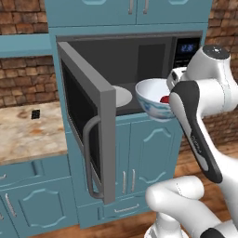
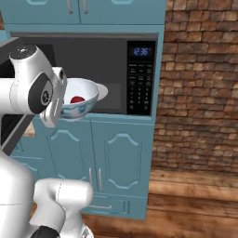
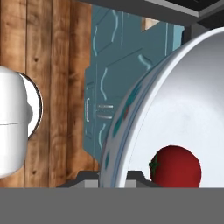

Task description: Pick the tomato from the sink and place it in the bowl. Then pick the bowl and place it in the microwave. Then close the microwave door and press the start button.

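red and round, the tomato [image 3: 176,166] sits low inside the bowl [image 1: 153,97], right next to the gripper [image 3: 113,183], which pinches the bowl's rim so the bowl hangs in the air. the bowl is white inside and pale blue with a faint pattern outside, and it is held level so the tomato does not roll out. it waits just ahead of the gripper, in front of the microwave [image 2: 111,74], whose microwave door [image 1: 88,125] stands wide open, i think so the bowl can go in.
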Motion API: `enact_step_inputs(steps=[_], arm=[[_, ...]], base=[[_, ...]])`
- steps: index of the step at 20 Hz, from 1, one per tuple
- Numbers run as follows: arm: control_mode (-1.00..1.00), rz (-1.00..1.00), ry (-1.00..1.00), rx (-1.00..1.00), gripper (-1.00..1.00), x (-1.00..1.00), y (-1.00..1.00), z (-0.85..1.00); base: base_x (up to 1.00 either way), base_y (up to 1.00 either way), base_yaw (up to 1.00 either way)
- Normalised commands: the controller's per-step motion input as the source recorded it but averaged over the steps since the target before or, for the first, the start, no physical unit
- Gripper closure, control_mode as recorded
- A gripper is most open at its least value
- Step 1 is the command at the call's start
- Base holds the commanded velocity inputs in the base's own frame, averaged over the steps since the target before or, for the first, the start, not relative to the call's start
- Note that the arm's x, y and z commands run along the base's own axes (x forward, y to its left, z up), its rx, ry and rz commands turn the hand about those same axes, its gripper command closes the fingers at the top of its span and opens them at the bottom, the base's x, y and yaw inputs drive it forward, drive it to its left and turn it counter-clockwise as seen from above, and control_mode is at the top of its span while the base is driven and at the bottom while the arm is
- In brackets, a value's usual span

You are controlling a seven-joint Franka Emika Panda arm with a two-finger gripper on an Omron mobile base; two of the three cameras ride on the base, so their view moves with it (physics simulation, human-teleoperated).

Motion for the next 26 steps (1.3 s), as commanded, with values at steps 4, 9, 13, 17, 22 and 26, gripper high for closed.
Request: enact_step_inputs(steps=[4, 9, 13, 17, 22, 26], arm=[[-1.0, -0.03, 0.09, 0.04, 1.0, -0.01, -0.07, -0.15], [-1.0, 0.04, 0.1, 0.0, 1.0, 0.28, 0.32, -0.38], [-1.0, 0.01, 0.0, 0.0, 1.0, 0.94, 0.51, -0.01], [-1.0, 0.0, 0.0, 0.0, 1.0, 1.0, 0.19, 0.0], [-1.0, 0.01, 0.0, 0.0, 1.0, 0.97, 0.12, 0.0], [-1.0, 0.03, 0.0, 0.0, 1.0, 0.85, 0.18, -0.14]], base=[[0.0, 0.0, 0.0], [0.0, 0.0, 0.0], [0.0, 0.0, 0.0], [0.0, 0.0, 0.0], [0.0, 0.0, 0.0], [0.0, 0.0, 0.0]])
